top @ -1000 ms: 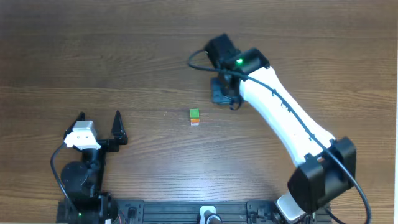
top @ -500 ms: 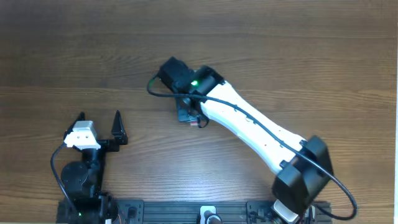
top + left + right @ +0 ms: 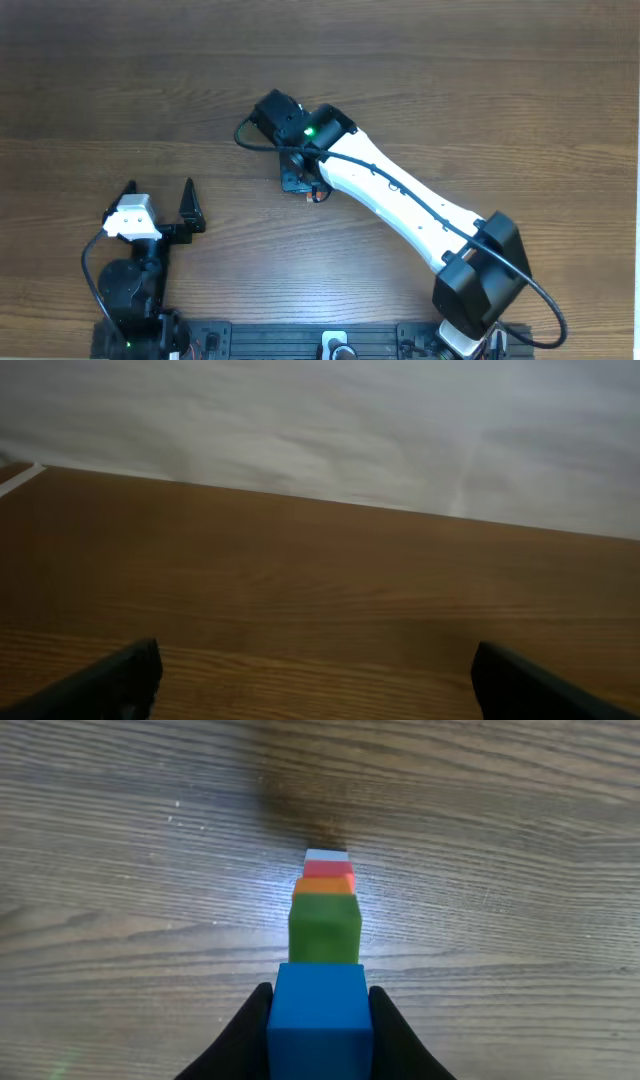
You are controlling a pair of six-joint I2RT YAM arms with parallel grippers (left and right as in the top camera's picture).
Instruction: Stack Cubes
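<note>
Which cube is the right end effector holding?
The blue cube, clamped in the right end effector. The green cube, orange cube and red cube sit stacked on the table.

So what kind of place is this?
Probably a robot lab: two robot arms on a wooden table, a plain white backdrop, and a blue cube held near a cube stack.

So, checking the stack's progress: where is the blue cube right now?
The blue cube is gripped in the right gripper, right over the green cube that tops the stack, near the table's middle in the top view.
</note>
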